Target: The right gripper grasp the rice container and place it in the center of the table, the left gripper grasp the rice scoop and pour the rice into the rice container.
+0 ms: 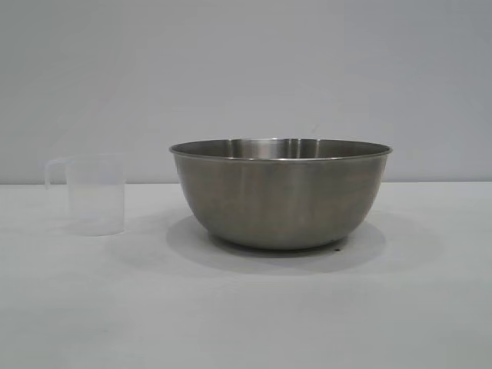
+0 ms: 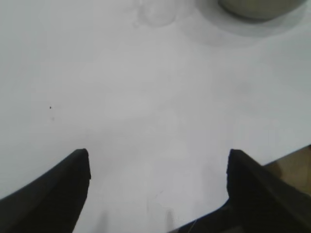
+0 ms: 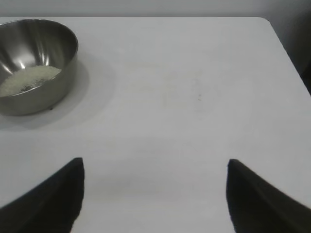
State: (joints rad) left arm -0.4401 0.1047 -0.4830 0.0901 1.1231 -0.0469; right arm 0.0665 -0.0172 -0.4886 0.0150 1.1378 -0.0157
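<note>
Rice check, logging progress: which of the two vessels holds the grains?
The rice container, the big steel bowl, holds the rice. The small clear rice scoop beside it looks empty.

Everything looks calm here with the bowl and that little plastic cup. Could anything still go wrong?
Possibly. The rice already lies in the rice container, so a careless nudge could spill it. The rice scoop is light and see-through, standing upright close beside the bowl, so it could tip or be hard to spot. Both the left pincer and right pincer are open above the table, apart from both.
</note>
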